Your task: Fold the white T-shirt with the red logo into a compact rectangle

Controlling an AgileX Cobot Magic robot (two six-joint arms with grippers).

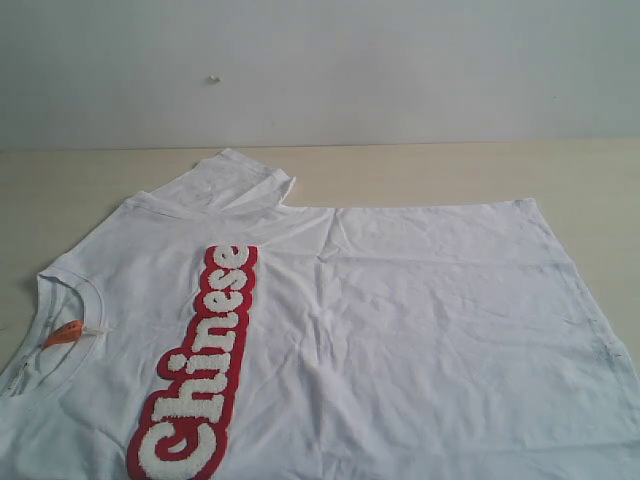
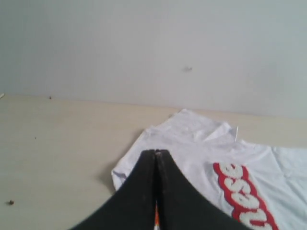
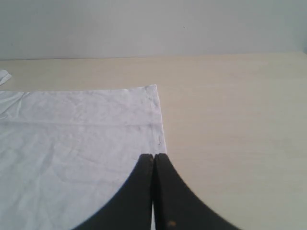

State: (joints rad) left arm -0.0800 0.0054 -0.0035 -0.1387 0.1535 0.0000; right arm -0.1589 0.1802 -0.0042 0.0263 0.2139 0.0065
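A: Left claw point(image 2: 156, 152) sat closest to its camera. How were its fingers?
B: Pressed together, tip to tip. The white T-shirt point(image 1: 400, 330) lay spread on the surface point(image 1: 450, 165), its shoulder edge just past the tips and the red logo point(image 1: 205, 370) off toward the right claw's side.
A: And the right claw point(image 3: 153, 155)?
B: Together as well, tips at the shirt's hem, with the hem corner farther ahead. The orange tag point(image 1: 63, 334) lay inside the collar point(image 1: 85, 292).
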